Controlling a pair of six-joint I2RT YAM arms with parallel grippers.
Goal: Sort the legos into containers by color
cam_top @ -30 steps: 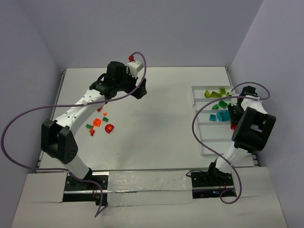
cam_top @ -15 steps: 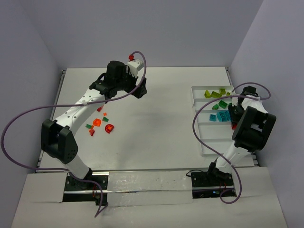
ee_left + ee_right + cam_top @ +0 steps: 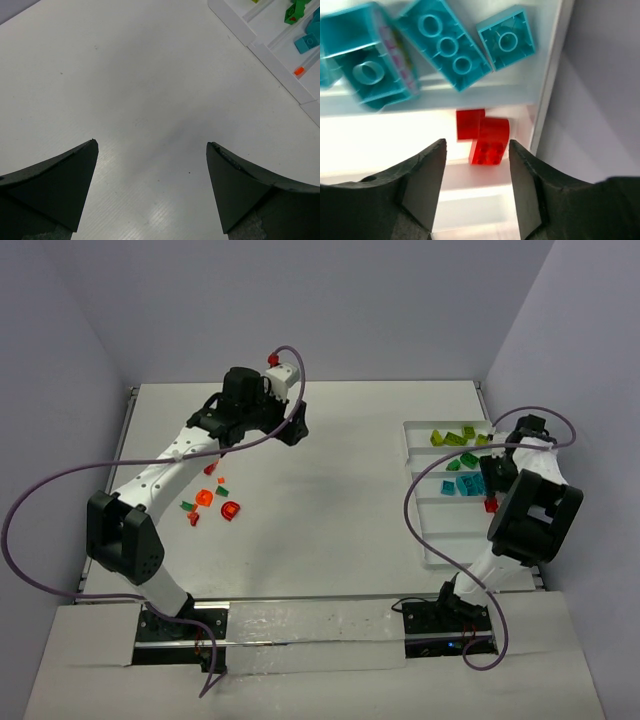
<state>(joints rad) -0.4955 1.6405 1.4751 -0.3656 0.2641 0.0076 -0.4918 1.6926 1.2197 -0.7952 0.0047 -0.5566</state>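
The white divided tray (image 3: 432, 540) lies at the right. It holds lime green legos (image 3: 450, 437), dark green ones (image 3: 466, 458), teal ones (image 3: 461, 485) and two red ones (image 3: 490, 505), each colour in its own compartment. My right gripper (image 3: 477, 144) is open just above the red legos (image 3: 489, 139), which lie loose in the tray by its right wall, under the teal legos (image 3: 445, 45). My left gripper (image 3: 152, 143) is open and empty over bare table (image 3: 150, 75), at the far middle in the top view (image 3: 296, 434). Red, orange and green legos (image 3: 230, 510) lie loose at the left.
The tray's corner (image 3: 260, 47) shows at the upper right of the left wrist view, with green and teal bricks in it. Walls close the table at the back and both sides. The left arm's purple cable (image 3: 60, 480) loops out to the left.
My right wrist has risen slightly. The left arm has hardly moved.
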